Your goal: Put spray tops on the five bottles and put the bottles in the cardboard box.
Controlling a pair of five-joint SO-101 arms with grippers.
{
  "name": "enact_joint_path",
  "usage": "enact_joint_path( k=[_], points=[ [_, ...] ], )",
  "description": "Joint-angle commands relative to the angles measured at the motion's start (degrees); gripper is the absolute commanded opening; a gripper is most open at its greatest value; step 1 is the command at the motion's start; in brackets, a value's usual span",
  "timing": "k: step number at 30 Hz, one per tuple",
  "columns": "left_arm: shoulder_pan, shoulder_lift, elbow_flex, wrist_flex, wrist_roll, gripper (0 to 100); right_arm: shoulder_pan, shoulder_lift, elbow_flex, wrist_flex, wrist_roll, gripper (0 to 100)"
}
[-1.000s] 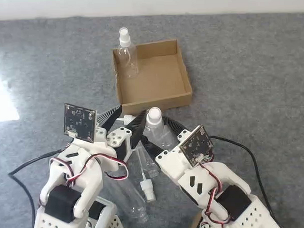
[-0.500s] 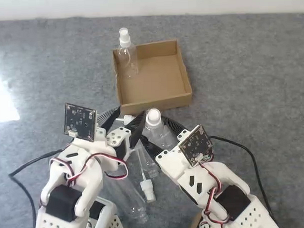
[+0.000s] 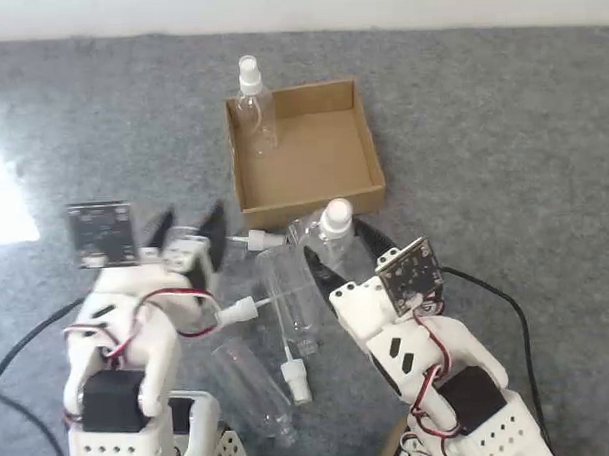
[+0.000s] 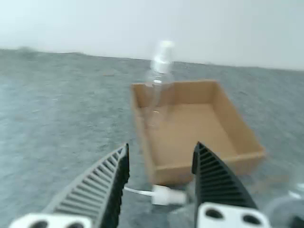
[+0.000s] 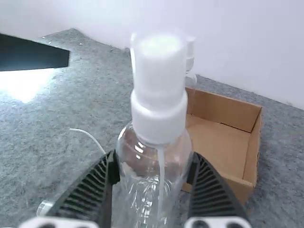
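Note:
My right gripper [image 3: 343, 259] is shut on a clear bottle [image 3: 330, 233] with a white spray top on it, held upright just in front of the cardboard box [image 3: 314, 202]. In the right wrist view the bottle [image 5: 154, 156] stands between the black fingers, with the box [image 5: 223, 112] behind it. Another capped bottle [image 3: 253, 112] stands in the box's back left corner. My left gripper [image 3: 187, 228] hangs open and holds nothing, left of the held bottle. Between its fingers, the left wrist view shows a loose spray top [image 4: 166, 195], the box [image 4: 175, 88] and the bottle [image 4: 159, 80] in it.
Three uncapped clear bottles [image 3: 293, 294] [image 3: 252, 390] lie on the grey carpet between the arms. Loose spray tops lie near the box front [image 3: 259, 240], beside the left arm [image 3: 237, 310] and between the bottles [image 3: 297, 378]. Carpet around the box is open.
My left gripper drew back to the left, still open. My right gripper carried the capped bottle a little right and toward the box.

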Motion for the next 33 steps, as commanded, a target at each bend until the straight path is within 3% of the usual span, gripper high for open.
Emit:
enact_joint_path(
  k=[1, 6, 15, 27, 33],
  points=[
    [-8.5, -0.6, 1.3, -1.8, -0.2, 21, 1.6, -1.5, -0.9, -1.5, 0.4, 5.1],
    [-14.4, -0.6, 7.5, -2.7, 0.0, 21, 2.5, -0.9, -1.2, -1.2, 0.8, 5.1],
    [-24.1, -0.6, 18.1, -15.8, 0.1, 21, 7.4, -0.7, -7.6, -0.8, 1.0, 5.1],
    [-25.1, -0.6, 19.0, -17.1, 0.1, 21, 7.3, 19.1, -22.2, -1.7, 1.0, 5.1],
    [-25.1, -0.6, 19.5, -17.2, -0.1, 21, 7.0, 32.2, -28.3, -8.3, 1.0, 5.1]
  ],
)
